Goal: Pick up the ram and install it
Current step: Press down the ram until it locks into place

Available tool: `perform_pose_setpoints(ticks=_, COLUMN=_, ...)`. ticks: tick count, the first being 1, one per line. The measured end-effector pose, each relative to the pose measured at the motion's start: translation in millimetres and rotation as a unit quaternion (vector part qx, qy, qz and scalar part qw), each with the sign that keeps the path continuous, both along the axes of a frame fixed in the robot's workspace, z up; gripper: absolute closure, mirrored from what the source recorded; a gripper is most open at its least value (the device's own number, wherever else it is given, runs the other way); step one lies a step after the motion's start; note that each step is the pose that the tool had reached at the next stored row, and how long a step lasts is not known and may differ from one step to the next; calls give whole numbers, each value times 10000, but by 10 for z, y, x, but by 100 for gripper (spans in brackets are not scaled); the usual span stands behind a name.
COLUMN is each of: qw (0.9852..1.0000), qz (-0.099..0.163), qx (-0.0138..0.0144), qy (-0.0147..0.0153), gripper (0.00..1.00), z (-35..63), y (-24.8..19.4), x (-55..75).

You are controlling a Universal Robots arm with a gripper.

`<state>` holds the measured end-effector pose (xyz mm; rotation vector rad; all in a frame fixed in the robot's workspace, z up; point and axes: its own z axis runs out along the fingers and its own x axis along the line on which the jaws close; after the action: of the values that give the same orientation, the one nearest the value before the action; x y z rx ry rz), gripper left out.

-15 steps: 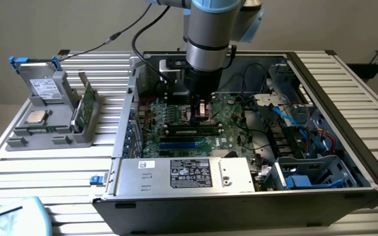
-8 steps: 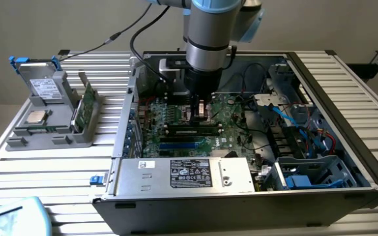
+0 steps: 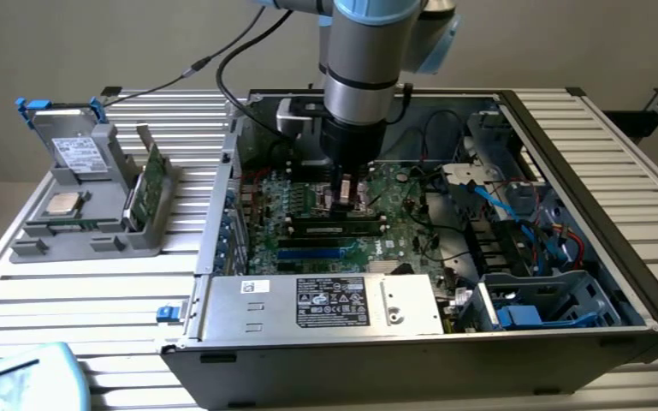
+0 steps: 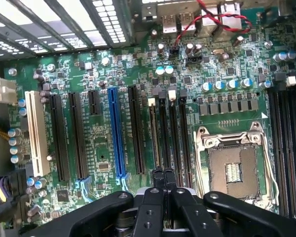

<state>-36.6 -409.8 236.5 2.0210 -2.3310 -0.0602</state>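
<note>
Hand (image 3: pixel 346 199) low inside open case (image 3: pixel 602 171); power supply (image 3: pixel 317 304), cables (image 3: pixel 512 214), case walls hem it in.

Soft, even room light is falling on the open computer case (image 3: pixel 420 257), and the slatted table (image 3: pixel 100 291) is glowing pale on the exterior view's left. Light is reaching inside the case under the arm. In the wrist view, glare is washing out the vent grille (image 4: pixel 106 19), while the motherboard (image 4: pixel 98 143) is showing crisply and the gripper (image 4: pixel 163 174) is blurring close to the lens.

Open computer case (image 3: pixel 637 282) holds a motherboard (image 4: pixel 103 143); grey stand (image 3: pixel 78 214) beside it.
</note>
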Motion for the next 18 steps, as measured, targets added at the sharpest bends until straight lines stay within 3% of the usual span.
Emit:
perform_pose_setpoints(ticks=4, qw=9994, qz=-336, qx=0, qy=0, gripper=89, z=-4, y=0, x=0)
perform_pose_setpoints(ticks=9, qw=9972, qz=-753, qx=0, qy=0, gripper=89, z=-7, y=0, x=0)
perform_pose_setpoints(ticks=13, qw=9939, qz=-1106, qx=0, qy=0, gripper=89, z=-10, y=0, x=0)
perform_pose_setpoints(ticks=18, qw=9880, qz=-1546, qx=0, qy=0, gripper=89, z=-13, y=0, x=0)
